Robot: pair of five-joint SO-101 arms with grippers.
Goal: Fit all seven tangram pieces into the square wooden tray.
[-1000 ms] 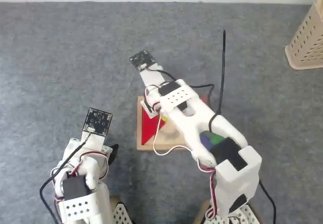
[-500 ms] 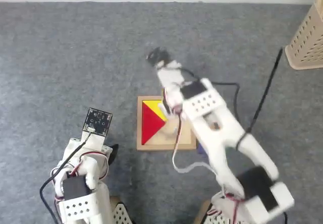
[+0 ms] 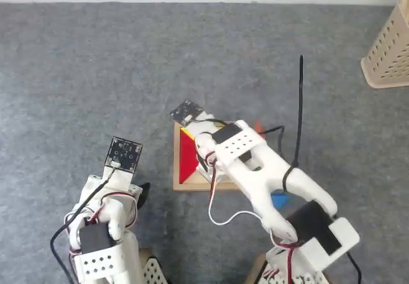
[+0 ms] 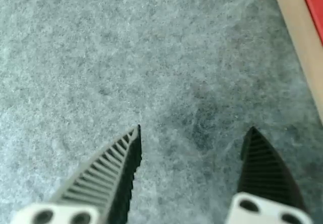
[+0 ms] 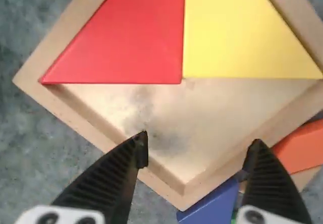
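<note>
**A:** Starting from the left?

**B:** Left claw (image 4: pixel 193 133): parked near left, fingers apart, nothing between them, over bare grey desk (image 3: pixel 96 60). Well apart from the work.

**A:** And the tray?

**B:** Square wooden tray (image 5: pixel 35 82) at mid-desk. Red triangle (image 5: pixel 126 37) seated along the left side, yellow triangle (image 5: pixel 242 32) touching it along the far side. Bare wood across the remainder. Two of seven seated, so early in the job.

**A:** Further right?

**B:** Right claw (image 5: pixel 199 139) poised above the tray's bare half, fingers spread, gripping nothing. Orange piece (image 5: pixel 300 151) and blue piece (image 5: pixel 212 204) flat on the desk, just beside the tray's right rim.

**A:** Likely trouble?

**B:** Catching the rim on the way down to those pieces, nudging the tray and unsettling the seated pair. Also thin, flat pieces so close to the wood: little room for a fingertip, hence a probable slide or a wedge against the edge instead of a clean lift.
</note>
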